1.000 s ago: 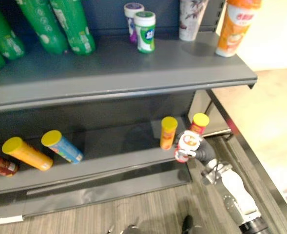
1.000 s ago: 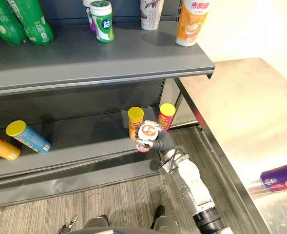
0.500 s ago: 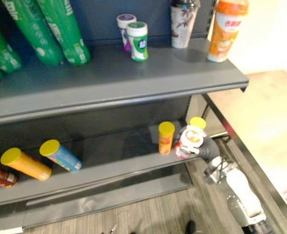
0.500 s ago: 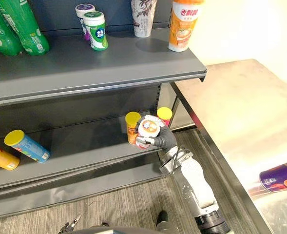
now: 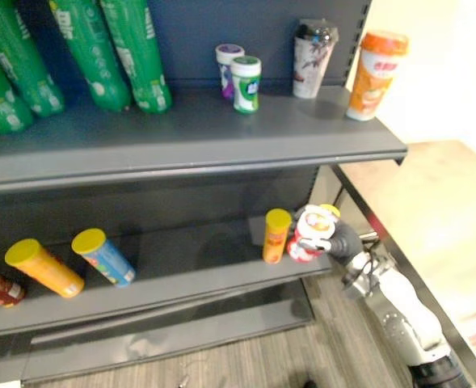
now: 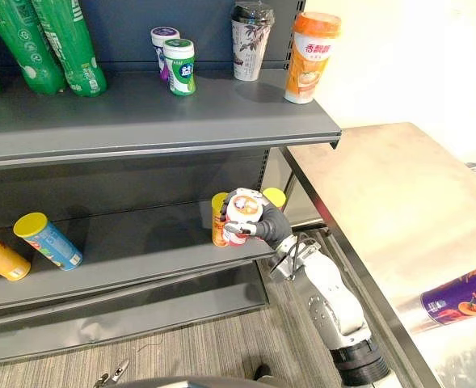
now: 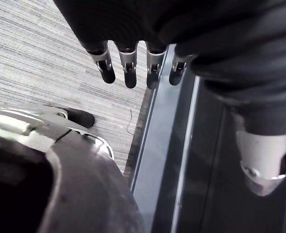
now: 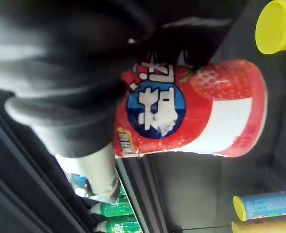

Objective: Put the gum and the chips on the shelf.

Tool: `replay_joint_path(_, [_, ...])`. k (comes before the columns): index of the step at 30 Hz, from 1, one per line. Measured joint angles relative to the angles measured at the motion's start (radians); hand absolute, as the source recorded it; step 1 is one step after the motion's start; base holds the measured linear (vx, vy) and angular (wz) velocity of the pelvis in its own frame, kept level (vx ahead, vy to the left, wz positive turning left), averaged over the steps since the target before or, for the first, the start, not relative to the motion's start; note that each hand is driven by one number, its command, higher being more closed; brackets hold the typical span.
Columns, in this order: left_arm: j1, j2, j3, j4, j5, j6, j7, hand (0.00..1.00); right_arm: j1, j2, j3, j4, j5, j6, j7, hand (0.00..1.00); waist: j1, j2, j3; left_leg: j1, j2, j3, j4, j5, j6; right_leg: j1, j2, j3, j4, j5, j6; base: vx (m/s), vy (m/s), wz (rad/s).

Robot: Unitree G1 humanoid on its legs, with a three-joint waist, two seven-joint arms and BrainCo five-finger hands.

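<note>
Showing a strawberry on its label, the red-and-white gum bottle [image 8: 196, 109] is clasped by the curled fingers of the right hand [image 6: 271, 227] at the right end of the lower shelf [image 5: 189, 276], just beside an upright orange chips can [image 5: 275, 237]. Whether the bottle touches the shelf cannot be told. The left hand [image 7: 128, 65] is seen with fingers straight and relaxed above the carpeted floor [image 7: 36, 58].

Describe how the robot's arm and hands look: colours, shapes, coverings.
The right arm is a rounded silver-grey shell. The right hand wears a dark ribbed cover. The left hand has the same dark cover, with silver fingers tipped in black.
</note>
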Motion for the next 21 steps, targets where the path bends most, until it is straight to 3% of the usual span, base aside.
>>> replay_joint_path(5, [0.005,-0.004,0.001,0.003,0.002,-0.008,-0.001,0.0,0.003,0.001,0.002,0.074,-0.001,-0.005,0.002,1.0,0.0,0.007,-0.002,-0.005,0.0,-0.032,0.002,0.0,0.001,0.034,0.0,-0.039,-0.039,0.004,0.006,0.01,-0.004,0.2])
replay_joint_path(11, [0.015,-0.01,-0.001,0.0,0.035,-0.015,-0.003,0.0,0.002,0.002,-0.003,0.121,-0.011,-0.029,0.025,1.0,0.009,0.035,-0.012,-0.005,-0.002,-0.072,-0.018,0.008,-0.003,0.071,0.001,-0.094,-0.074,0.007,0.013,0.04,0.007,0.22])
replay_joint_path(21, [0.02,-0.013,-0.009,-0.008,0.044,-0.008,-0.002,0.0,-0.148,0.005,0.007,0.147,-0.051,-0.029,0.044,1.0,0.031,0.041,-0.011,-0.008,-0.002,-0.073,-0.018,0.015,-0.006,0.077,-0.004,-0.11,-0.068,0.007,0.012,0.0,0.009,0.05])
